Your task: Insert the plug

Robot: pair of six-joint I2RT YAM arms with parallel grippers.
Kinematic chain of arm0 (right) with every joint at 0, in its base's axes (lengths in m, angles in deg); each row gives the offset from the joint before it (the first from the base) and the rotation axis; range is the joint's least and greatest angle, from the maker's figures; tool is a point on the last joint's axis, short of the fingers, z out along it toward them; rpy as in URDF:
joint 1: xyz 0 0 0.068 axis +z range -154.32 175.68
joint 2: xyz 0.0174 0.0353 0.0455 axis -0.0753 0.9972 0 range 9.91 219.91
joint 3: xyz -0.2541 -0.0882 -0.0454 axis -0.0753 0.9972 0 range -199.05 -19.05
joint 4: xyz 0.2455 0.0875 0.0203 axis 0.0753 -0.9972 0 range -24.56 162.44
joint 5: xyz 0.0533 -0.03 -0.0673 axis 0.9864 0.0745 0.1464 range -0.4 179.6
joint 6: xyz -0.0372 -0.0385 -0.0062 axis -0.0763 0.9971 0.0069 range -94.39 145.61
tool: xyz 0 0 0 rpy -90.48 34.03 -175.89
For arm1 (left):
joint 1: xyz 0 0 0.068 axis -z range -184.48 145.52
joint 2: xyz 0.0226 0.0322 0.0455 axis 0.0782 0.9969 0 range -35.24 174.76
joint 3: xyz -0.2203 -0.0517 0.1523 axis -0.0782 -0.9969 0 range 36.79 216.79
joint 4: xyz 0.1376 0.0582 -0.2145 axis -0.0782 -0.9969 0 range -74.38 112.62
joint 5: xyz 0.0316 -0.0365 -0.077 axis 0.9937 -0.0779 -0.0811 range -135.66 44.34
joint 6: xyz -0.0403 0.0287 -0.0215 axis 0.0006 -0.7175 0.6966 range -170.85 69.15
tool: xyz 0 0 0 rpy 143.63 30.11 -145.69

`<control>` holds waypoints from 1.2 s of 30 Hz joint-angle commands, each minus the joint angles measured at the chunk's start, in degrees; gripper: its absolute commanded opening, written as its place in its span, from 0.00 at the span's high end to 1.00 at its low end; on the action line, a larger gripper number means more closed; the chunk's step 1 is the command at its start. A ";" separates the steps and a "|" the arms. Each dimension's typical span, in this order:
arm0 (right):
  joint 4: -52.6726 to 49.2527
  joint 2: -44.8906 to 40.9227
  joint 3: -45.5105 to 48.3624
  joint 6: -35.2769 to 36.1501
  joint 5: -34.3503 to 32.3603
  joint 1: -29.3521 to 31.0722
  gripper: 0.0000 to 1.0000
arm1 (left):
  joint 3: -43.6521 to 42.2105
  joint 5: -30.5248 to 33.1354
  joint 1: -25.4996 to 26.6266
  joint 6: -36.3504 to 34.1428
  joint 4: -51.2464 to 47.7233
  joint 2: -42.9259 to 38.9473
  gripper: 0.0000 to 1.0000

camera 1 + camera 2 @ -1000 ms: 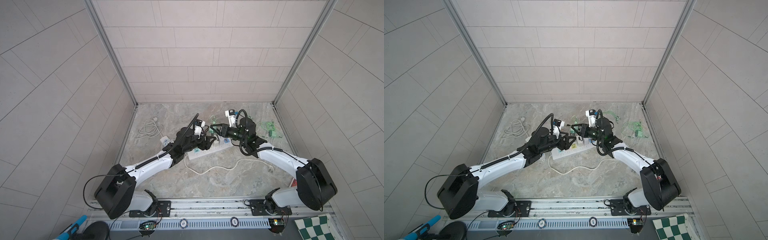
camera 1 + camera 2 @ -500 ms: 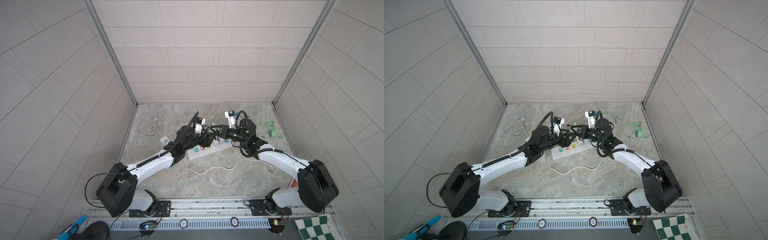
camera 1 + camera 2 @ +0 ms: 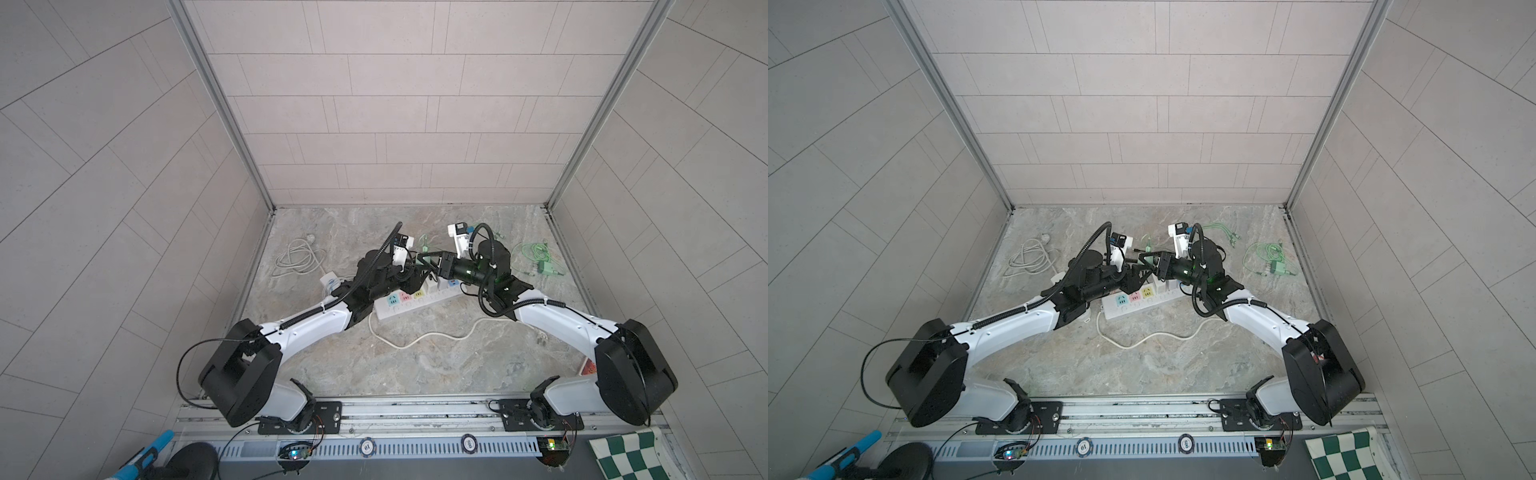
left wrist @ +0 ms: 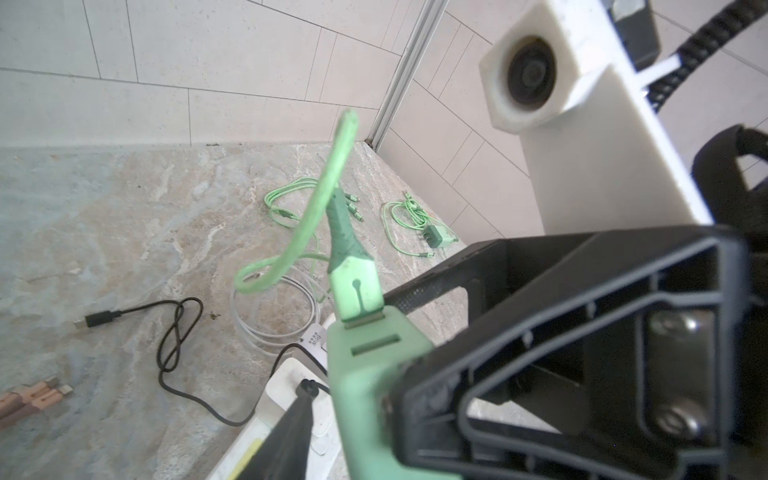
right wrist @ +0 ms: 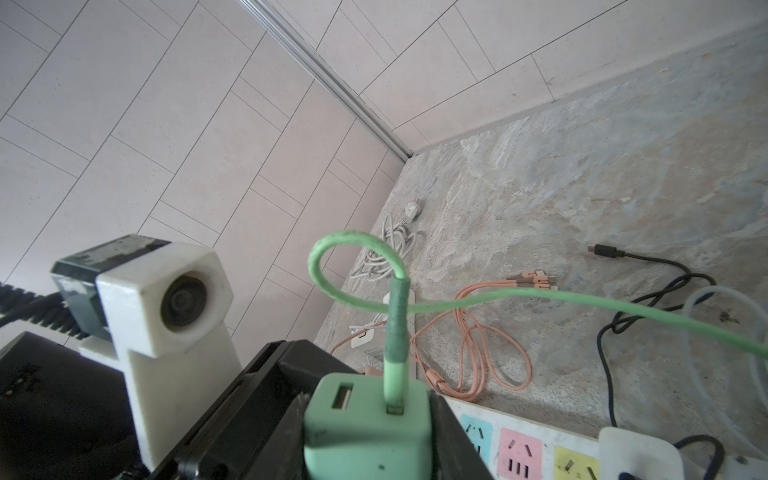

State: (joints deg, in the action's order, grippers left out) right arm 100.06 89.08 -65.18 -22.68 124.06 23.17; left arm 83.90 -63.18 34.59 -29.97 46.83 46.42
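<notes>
Marble-look surface (image 3: 415, 365) inside pale tiled walls, with both arms meeting over its middle. Task item: the green charger (image 5: 365, 432) is held off the surface just above the white power strip (image 3: 415, 302), closer to the back edge than the front. In both top views it is only a small green patch between the gripper tips (image 3: 428, 259) (image 3: 1148, 259). Its two-slot USB face points up and toward the back wall, so the long axis runs roughly from that face down toward the strip. The prong end is hidden.

The right gripper (image 5: 368, 419) clamps the charger body from two sides, jaws narrow. The left gripper (image 3: 413, 274) comes in from the left with its tips right at the charger. One dark finger (image 4: 291, 432) sits beside the green body, but I cannot tell whether the left gripper pinches it or only flanks it.

A green cable (image 4: 328, 178) sits in one USB slot, loops upward, then trails off toward the back edge.

The strip lies diagonally across the middle. It has blue, pink and yellow sockets (image 5: 519, 451), and a white adapter (image 5: 640, 457) is plugged in further along. Its white cord (image 3: 419, 338) curls toward the front edge.

- White cable coil (image 3: 297, 259): near the left edge.
- Second green charger (image 3: 550, 270): near the right edge, with its own coil.
- Black cable (image 4: 178, 332) and orange cable (image 5: 478, 353): loose on the surface.
</notes>
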 commanded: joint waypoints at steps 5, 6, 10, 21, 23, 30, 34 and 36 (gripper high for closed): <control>0.60 -3.83 2.10 -0.40 1.62 0.90 0.82 | 0.46 1.59 0.31 -2.70 6.67 -0.37 0.66; 0.38 -4.16 2.04 -0.40 1.57 0.89 0.81 | 0.16 1.73 0.31 -2.94 7.02 -0.30 0.67; -0.08 -5.38 2.09 -0.33 0.70 0.90 0.76 | -2.47 2.12 0.52 -3.97 11.78 -0.39 0.68; -7.77 -11.54 3.41 3.56 -1.29 -1.00 0.44 | -5.06 2.64 0.58 -8.90 12.78 -0.71 0.73; -10.23 -12.64 3.22 4.29 -1.37 -1.50 0.42 | -5.12 2.66 0.63 -9.49 12.94 -0.45 0.73; -33.77 -14.71 -1.57 7.07 -2.55 -7.57 0.42 | -12.76 5.54 2.52 -19.39 22.65 -2.17 0.69; -39.30 -15.44 -3.10 9.27 -2.11 -7.97 0.44 | -15.89 6.67 3.42 -26.27 24.98 -2.49 0.69; -40.30 -15.31 -3.84 10.00 -0.47 -7.98 0.46 | -17.02 5.34 3.72 -28.47 25.74 -2.73 0.70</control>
State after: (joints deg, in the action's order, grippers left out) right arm 65.81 74.99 -67.28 -15.03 121.83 15.08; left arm 67.70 -57.78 37.84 -51.87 65.84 45.64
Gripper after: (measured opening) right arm 0.546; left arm 0.309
